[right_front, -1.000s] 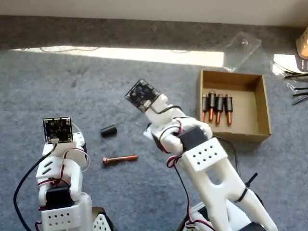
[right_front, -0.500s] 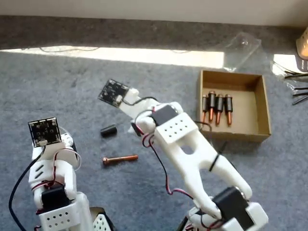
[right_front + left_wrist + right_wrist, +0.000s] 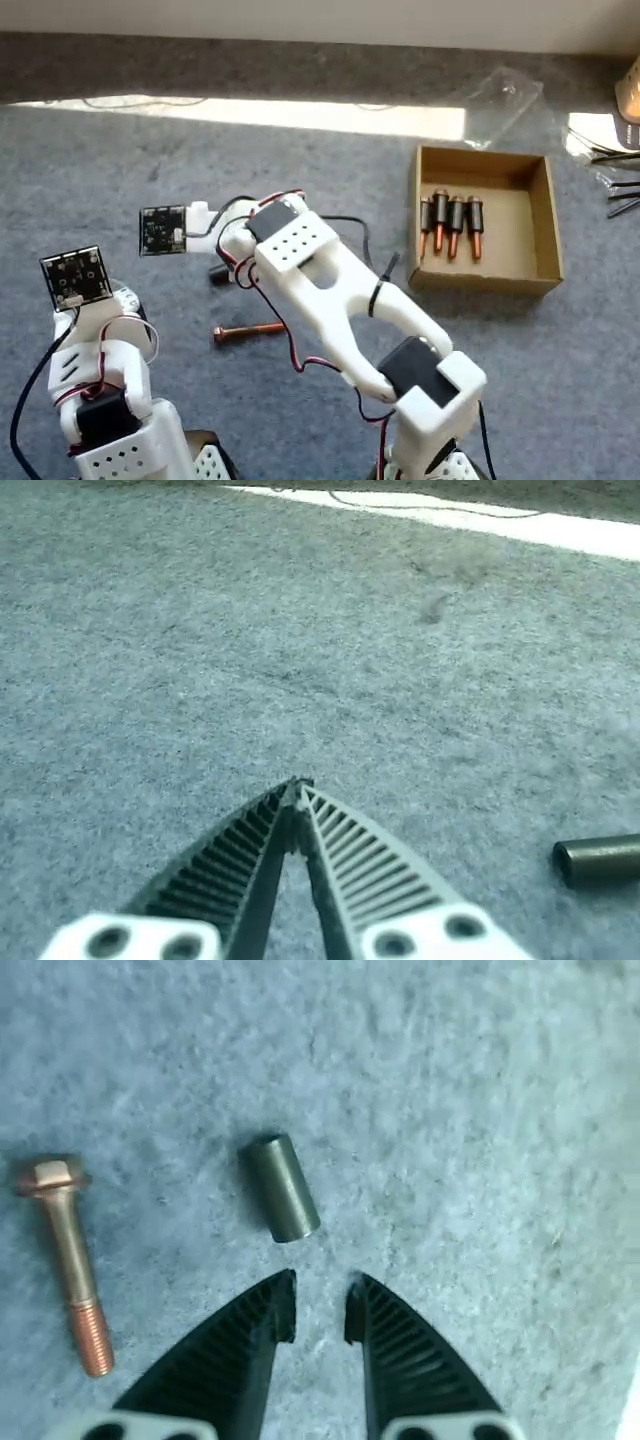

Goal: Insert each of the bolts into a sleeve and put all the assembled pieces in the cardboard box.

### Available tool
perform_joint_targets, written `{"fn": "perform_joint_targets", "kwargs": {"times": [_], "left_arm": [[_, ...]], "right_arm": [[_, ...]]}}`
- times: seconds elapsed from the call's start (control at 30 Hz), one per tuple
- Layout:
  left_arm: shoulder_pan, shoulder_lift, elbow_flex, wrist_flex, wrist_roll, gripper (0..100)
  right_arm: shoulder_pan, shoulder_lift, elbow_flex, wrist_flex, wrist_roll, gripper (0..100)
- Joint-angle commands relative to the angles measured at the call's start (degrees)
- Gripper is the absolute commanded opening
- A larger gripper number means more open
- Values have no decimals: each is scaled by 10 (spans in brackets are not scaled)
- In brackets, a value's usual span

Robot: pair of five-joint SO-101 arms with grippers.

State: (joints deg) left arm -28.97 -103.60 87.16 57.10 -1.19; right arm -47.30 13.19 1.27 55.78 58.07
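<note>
A dark sleeve [image 3: 283,1187] lies on the grey carpet just ahead of my right gripper [image 3: 320,1308], which is open by a narrow gap and holds nothing. A copper bolt [image 3: 68,1260] lies beside the sleeve. From above, the right arm stretches across to the left, over the sleeve [image 3: 215,272], and the bolt [image 3: 248,330] lies just in front of it. My left gripper [image 3: 297,788] is shut and empty over bare carpet, with the sleeve [image 3: 600,860] off to one side. The cardboard box [image 3: 480,155] at the right holds several assembled pieces [image 3: 451,225].
A clear plastic bag [image 3: 500,95] lies behind the box. Black items [image 3: 620,190] poke in at the right edge. A sunlit strip [image 3: 250,112] crosses the far carpet. The left arm's base [image 3: 110,420] stands at the near left.
The right arm has swung left from the middle of the carpet to above the sleeve. The left arm has shifted a little to the left.
</note>
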Motion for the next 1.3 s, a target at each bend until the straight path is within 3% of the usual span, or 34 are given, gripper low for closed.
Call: {"fn": "perform_joint_targets", "kwargs": {"times": [0.0,0.57,1.27], "left_arm": [[-4,-6,-29,1,-2,7],[0,-6,-27,1,-2,7],[0,-6,-19,2,-4,7]], "right_arm": [[-5,21,-51,4,34,74],[-2,108,-106,4,173,74],[-17,109,-103,0,178,74]]}}
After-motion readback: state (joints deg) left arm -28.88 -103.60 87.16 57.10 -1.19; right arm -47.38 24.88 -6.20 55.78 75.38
